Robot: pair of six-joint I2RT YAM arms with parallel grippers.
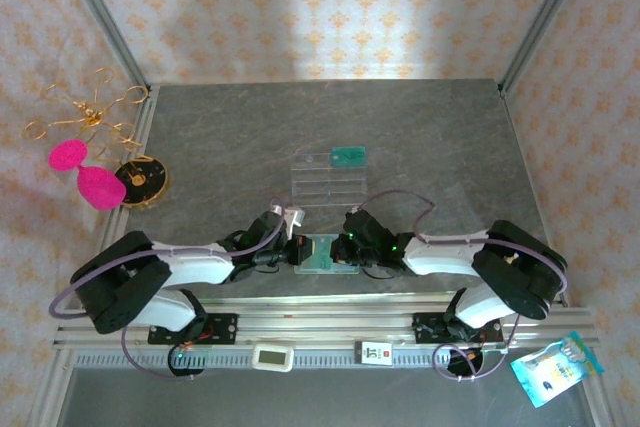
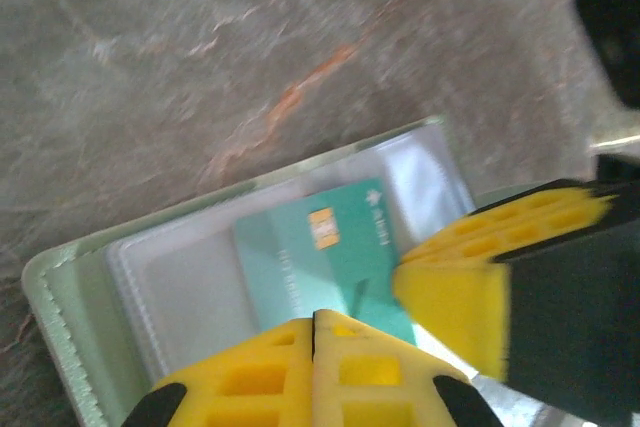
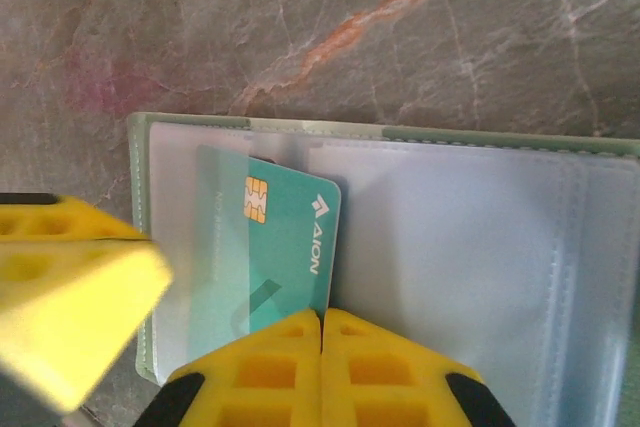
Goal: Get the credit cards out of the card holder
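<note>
- The card holder (image 3: 450, 135) lay open and flat on the grey marbled table (image 3: 400, 27), a sage-green rim framing clear plastic sleeves. In the top view it sat at lower centre, between the two arms.
- A teal credit card (image 3: 290, 237) with a gold chip lay slightly tilted in the left sleeve. Its left part was under the clear plastic and its right edge was near the holder's middle fold.
- The right gripper (image 3: 322, 332) sat at the bottom centre of its own view. Its yellow fingers were pressed together with no gap, and the tips met at the card's lower right corner. Whether they pinched the card's edge could not be told.
- The left gripper (image 2: 315, 332) was also closed tight, at the bottom centre of its view. Its tips hovered by the card's near edge, over the holder.
- In the left wrist view, one yellow finger (image 2: 470, 287) of the right gripper stood just beside the card's right edge.
- In the top view, a clear compartment tray (image 1: 315, 187) lay above the holder and apart from it. A green card (image 1: 348, 155) rested at the tray's upper right corner.
</note>
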